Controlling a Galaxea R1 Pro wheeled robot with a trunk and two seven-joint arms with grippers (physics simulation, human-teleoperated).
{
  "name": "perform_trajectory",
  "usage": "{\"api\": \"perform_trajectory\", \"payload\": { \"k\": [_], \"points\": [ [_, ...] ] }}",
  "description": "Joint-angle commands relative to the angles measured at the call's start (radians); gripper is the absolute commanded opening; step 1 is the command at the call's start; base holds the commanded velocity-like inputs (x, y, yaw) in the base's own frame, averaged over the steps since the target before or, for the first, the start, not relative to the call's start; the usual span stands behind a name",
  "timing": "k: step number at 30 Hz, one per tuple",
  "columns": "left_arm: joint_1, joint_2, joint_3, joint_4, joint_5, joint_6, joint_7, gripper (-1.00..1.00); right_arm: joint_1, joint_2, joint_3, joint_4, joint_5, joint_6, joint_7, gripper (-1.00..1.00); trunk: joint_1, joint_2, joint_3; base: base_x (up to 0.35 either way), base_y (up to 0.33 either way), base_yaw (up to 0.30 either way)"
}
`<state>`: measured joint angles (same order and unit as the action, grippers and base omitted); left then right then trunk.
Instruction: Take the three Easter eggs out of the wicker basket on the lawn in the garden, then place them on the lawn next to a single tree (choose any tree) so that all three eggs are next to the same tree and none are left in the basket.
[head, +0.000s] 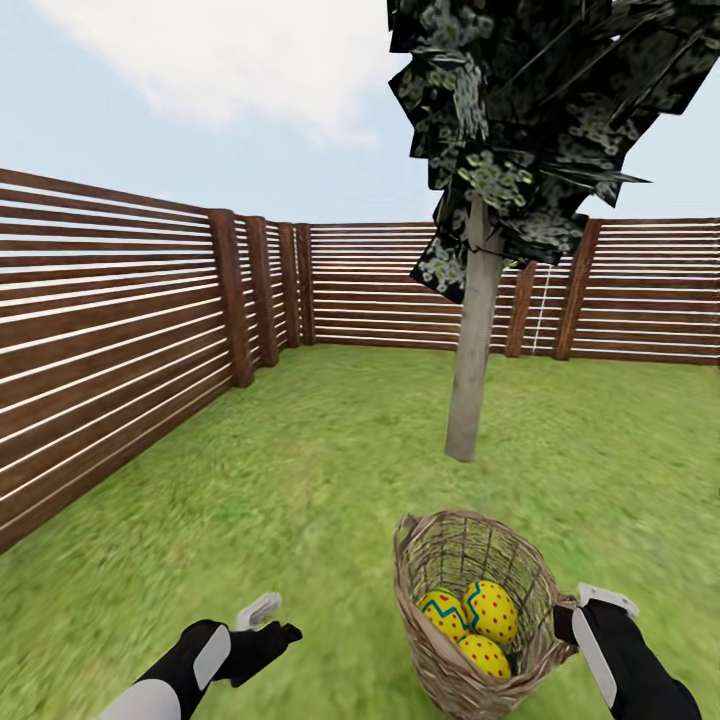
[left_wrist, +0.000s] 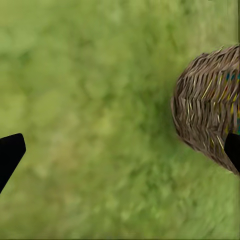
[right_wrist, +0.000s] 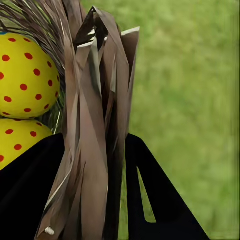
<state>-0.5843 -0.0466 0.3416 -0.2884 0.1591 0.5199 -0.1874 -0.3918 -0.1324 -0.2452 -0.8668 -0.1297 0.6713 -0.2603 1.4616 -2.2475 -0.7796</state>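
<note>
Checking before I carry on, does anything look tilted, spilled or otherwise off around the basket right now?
The wicker basket is tipped, not sitting flat on the lawn: the right gripper pinches its rim, one finger inside, one outside. All three eggs are inside; nothing spilled. The left gripper is open.
</note>
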Motion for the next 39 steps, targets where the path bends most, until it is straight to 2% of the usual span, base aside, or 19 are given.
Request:
{"api": "perform_trajectory", "payload": {
  "k": [1,6,9,12,21,26,39],
  "points": [
    [0.000,0.000,0.004,-0.002,0.007,0.008,0.001,1.00,-0.001,0.000,0.001,-0.001,-0.022,-0.001,-0.007,-1.00,0.000,-0.001,-0.001,0.316,-0.106,-0.022],
    [0.000,0.001,0.004,-0.002,0.007,0.006,0.000,1.00,-0.001,0.000,0.001,-0.001,-0.022,-0.001,-0.007,-1.00,0.000,-0.001,-0.001,0.317,-0.049,-0.004],
    [0.000,-0.001,0.004,0.000,0.008,-0.040,0.000,1.00,-0.001,0.000,0.001,-0.001,-0.022,-0.001,-0.007,-1.00,0.000,-0.001,-0.001,0.318,-0.002,0.000],
    [0.000,-0.001,0.004,0.000,0.008,-0.052,0.000,1.00,-0.001,0.000,0.001,-0.001,-0.022,-0.001,-0.007,-1.00,0.000,-0.001,-0.001,0.318,0.000,0.000],
    [0.000,-0.001,0.004,0.001,0.009,-0.055,0.000,1.00,-0.002,0.000,0.001,0.005,-0.022,-0.002,-0.007,-1.00,0.000,-0.001,-0.001,0.320,0.000,0.000],
    [0.000,-0.001,0.004,0.002,0.009,-0.055,0.000,1.00,-0.001,0.000,0.001,0.025,-0.022,-0.037,-0.007,-1.00,0.000,-0.001,-0.001,0.322,0.000,0.000],
    [0.000,-0.001,0.004,0.005,0.010,-0.055,0.000,1.00,-0.001,0.000,0.001,0.029,-0.022,-0.039,-0.007,-1.00,0.000,-0.001,-0.001,0.322,0.000,0.000]
  ]
}}
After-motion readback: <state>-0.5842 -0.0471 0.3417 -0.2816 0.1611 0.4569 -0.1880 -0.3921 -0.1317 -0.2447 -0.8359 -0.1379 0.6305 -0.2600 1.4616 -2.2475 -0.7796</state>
